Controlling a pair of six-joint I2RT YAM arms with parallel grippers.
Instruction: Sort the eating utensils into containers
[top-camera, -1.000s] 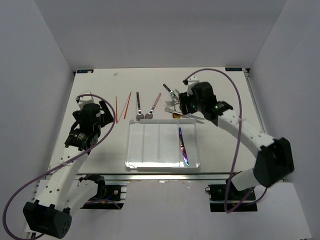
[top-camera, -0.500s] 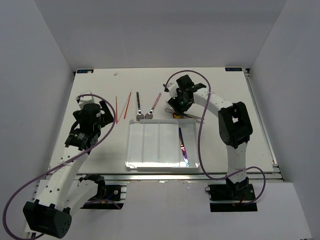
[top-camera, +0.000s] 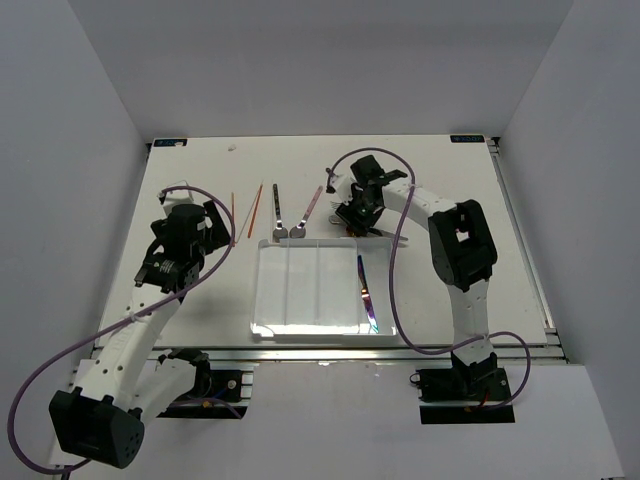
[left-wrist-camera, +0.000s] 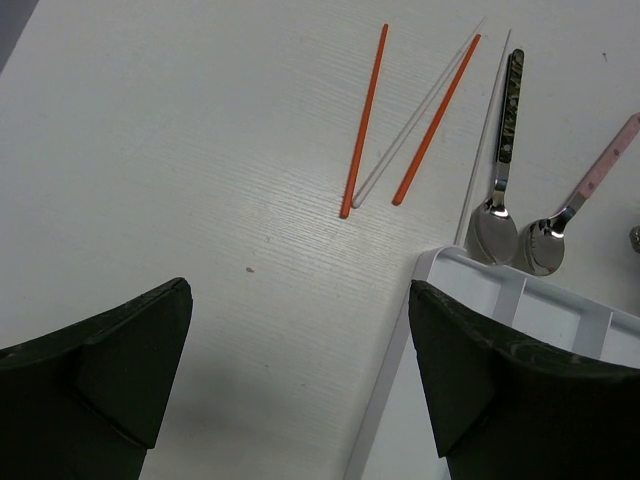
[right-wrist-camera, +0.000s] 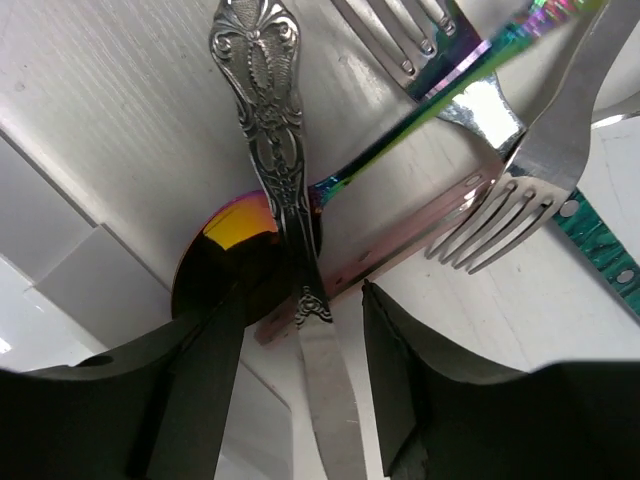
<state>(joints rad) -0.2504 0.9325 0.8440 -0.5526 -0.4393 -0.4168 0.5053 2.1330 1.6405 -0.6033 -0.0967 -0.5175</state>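
A pile of eating utensils (top-camera: 352, 208) lies just beyond the tray's far right corner. My right gripper (top-camera: 360, 214) is down on it. In the right wrist view the gripper (right-wrist-camera: 300, 390) stands open astride an ornate silver knife (right-wrist-camera: 265, 120), which crosses an iridescent spoon (right-wrist-camera: 235, 255) and a pink-handled knife (right-wrist-camera: 420, 225). Two forks (right-wrist-camera: 520, 190) lie beside them. My left gripper (left-wrist-camera: 300, 390) hangs open and empty over the table by the tray's far left corner (left-wrist-camera: 440, 262). Two red-orange chopsticks (left-wrist-camera: 363, 120) and two spoons (left-wrist-camera: 505, 150) lie beyond it. The containers are compartments of the clear tray (top-camera: 258, 290); the rightmost holds an iridescent utensil (top-camera: 366, 295).
White walls enclose the table on three sides. A teal handle (right-wrist-camera: 600, 250) shows at the right edge of the pile. The right arm's purple cable (top-camera: 400, 250) loops over the tray's right side.
My right arm has come down onto the utensil pile, its jaws narrowing around the ornate knife. The left arm has shifted slightly.
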